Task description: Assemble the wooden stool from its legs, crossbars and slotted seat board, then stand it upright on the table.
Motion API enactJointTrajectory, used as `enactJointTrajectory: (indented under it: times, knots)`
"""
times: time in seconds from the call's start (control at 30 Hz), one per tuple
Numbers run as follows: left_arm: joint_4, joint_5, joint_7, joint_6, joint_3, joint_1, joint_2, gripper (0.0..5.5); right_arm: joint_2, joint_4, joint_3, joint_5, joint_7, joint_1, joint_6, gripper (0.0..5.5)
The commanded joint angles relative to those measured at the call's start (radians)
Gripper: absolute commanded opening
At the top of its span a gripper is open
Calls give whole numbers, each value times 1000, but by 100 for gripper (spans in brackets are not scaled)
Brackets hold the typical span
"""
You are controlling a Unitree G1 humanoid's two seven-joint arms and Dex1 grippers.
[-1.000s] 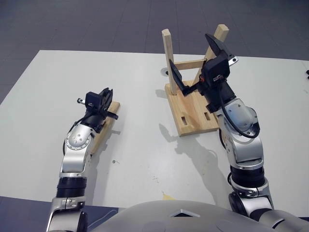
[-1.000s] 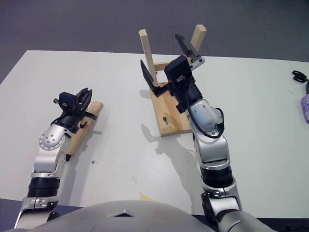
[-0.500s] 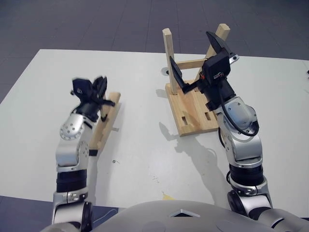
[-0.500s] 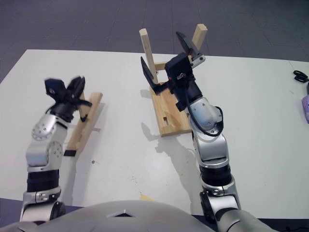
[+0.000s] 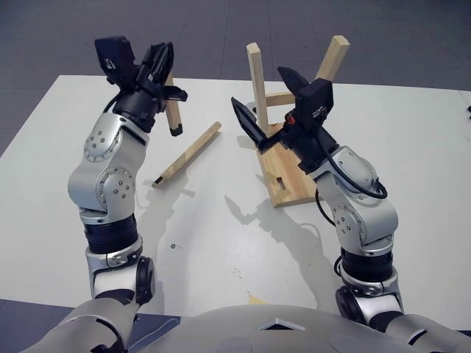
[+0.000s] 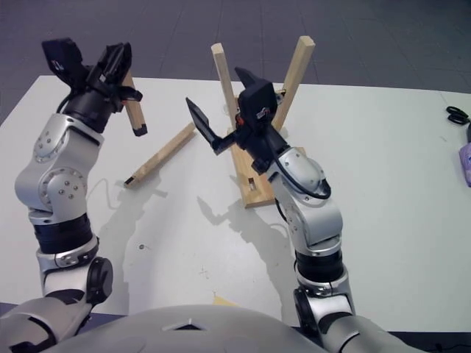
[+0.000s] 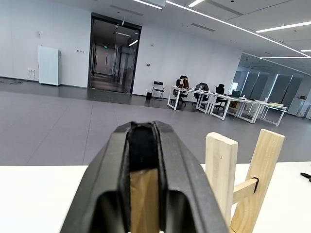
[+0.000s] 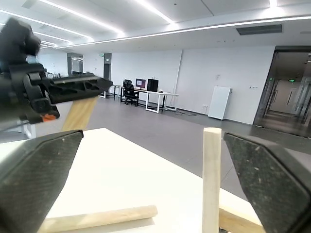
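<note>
My left gripper [image 5: 160, 68] is raised high over the table's far left, shut on a short wooden leg [image 5: 174, 114] that hangs down from it with a dark end; the left wrist view shows the leg [image 7: 144, 199] clamped between the fingers [image 7: 109, 194]. A second leg [image 5: 188, 154] lies loose on the table below. The slotted seat board [image 5: 291, 173] lies flat with two legs [image 5: 256, 81] [image 5: 330, 66] and a crossbar [image 5: 280, 98] standing up from it. My right gripper [image 5: 257, 87] is open in front of the left upright leg [image 8: 211, 179], not touching it.
The white table [image 5: 221, 235] has free room in front and at the left. A small round hole [image 5: 250, 109] sits behind the board. Scissors [image 6: 456, 114] and a purple item [image 6: 466, 154] lie at the far right edge.
My left arm has lifted one leg off the table and swung it up high; the other leg stayed down and turned. My right gripper has moved left, in front of the left upright leg.
</note>
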Motion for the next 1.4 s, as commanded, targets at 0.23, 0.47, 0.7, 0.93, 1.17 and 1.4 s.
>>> enactJointTrajectory:
  times: [0.23, 0.47, 0.7, 0.93, 1.17, 1.4]
  knots:
    - [-94, -81, 48, 64, -60, -71, -100, 44, 149, 114, 34, 116, -52, -37, 120, 540]
    - [-141, -77, 32, 76, -113, -84, -99, 44, 204, 196, 50, 134, -82, -56, 140, 540]
    - [-170, -82, 7, 106, -113, -66, -65, 44, 134, 257, -19, 29, -157, -91, 90, 540]
    - [-197, -90, -35, 153, -88, -28, 15, 44, 110, 251, -75, 4, -187, -103, 64, 540]
    - [-193, -80, -41, 149, -96, -23, 36, 44, 115, 243, -77, -11, -194, -88, 53, 540]
    - [95, 126, -166, -75, -46, -15, 219, 44, 87, 178, -70, -12, -189, 8, 74, 540]
